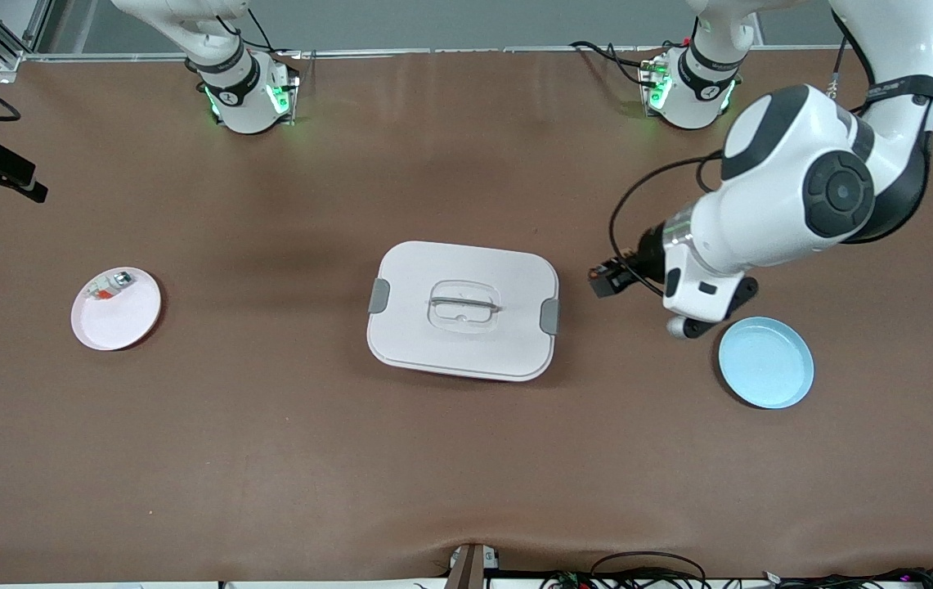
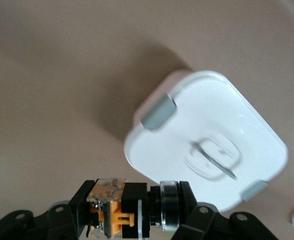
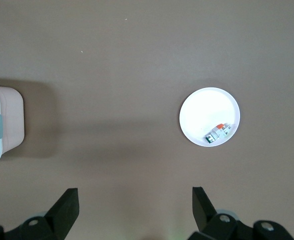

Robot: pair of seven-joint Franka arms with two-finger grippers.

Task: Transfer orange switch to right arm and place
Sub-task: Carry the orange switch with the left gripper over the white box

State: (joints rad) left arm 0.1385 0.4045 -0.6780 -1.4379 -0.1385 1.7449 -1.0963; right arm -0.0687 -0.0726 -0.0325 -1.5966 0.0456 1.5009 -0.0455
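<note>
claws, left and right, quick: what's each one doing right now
Left claw: shut on the orange switch, up over the table beside the white lidded box.
Right claw: open, holding nothing, high above the table.

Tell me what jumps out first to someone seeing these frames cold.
The left gripper, up over the table between the white lidded box and the blue plate, is shut on the orange switch. The box sits mid-table. The right gripper hangs open, high over bare table near the white plate, which holds a small silver-white piece.
</note>
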